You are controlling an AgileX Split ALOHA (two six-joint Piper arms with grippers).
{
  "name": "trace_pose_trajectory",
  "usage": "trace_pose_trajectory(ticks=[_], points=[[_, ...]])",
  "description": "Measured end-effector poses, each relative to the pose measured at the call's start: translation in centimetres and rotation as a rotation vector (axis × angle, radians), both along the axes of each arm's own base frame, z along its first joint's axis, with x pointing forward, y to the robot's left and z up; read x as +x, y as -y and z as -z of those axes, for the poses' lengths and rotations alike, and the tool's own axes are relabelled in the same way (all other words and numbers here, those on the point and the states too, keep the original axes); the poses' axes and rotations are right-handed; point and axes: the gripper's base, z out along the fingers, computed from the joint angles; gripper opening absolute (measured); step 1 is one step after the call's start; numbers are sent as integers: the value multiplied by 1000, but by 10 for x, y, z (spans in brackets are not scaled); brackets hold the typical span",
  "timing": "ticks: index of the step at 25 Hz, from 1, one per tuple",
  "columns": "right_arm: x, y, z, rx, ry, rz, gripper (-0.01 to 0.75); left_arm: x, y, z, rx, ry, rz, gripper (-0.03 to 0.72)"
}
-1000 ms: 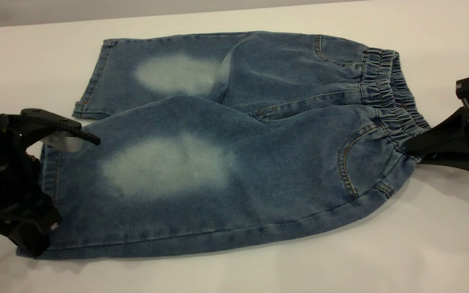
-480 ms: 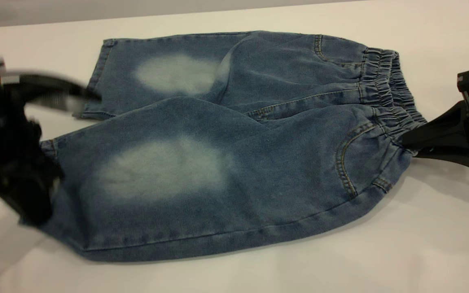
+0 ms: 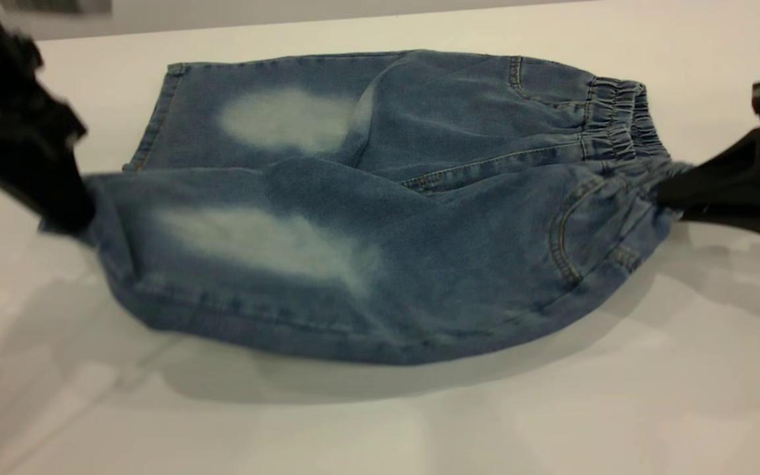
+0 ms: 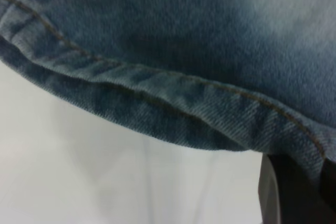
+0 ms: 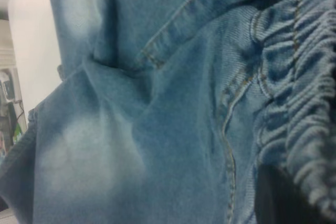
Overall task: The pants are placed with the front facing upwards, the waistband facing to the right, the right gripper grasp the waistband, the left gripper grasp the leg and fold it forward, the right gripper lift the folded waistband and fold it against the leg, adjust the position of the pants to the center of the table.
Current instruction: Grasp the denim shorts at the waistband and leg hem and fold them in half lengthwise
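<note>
The blue denim pants (image 3: 367, 251) lie on the white table (image 3: 551, 409) with the waistband (image 3: 617, 119) at the right. The near leg and near side hang lifted off the table, casting a shadow below. At the left, my left gripper (image 3: 70, 204) is a dark blur shut on the near leg's hem (image 4: 173, 103), one finger (image 4: 294, 192) showing under the cloth. My right gripper (image 3: 667, 194) is shut on the near end of the gathered waistband (image 5: 304, 103). The far leg rests flat.
Bare tabletop stretches wide in front of the pants (image 3: 419, 429) and behind them to the table's back edge (image 3: 353, 20). Nothing else stands on the table.
Both grippers have risen, lifting the near leg hem and the near waistband corner off the table. The left gripper shut on the hem and moved up and back.
</note>
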Motion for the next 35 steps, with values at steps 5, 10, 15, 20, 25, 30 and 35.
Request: trace_pose_trajectory(ticks=[5,10,15,20,25,30,35], points=[[4,1,-17,-16,66,0,36,5,6,-10,-84,83,-44,60],[13,2,-38,-11,160,-7,36,13,11,-13,-151,170,-93,60],[27,4,-54,-29,250,-53,36,25,13,-17,-189,298,-136,60],[45,8,-65,-57,306,-102,36,34,10,-20,-181,397,-166,60],[64,12,-79,-60,339,-92,36,42,8,-24,-174,496,-197,60],[80,16,-87,-80,361,-75,36,46,6,-27,-168,550,-213,60],[88,19,-87,-89,344,-72,36,52,4,-29,-159,622,-232,60]])
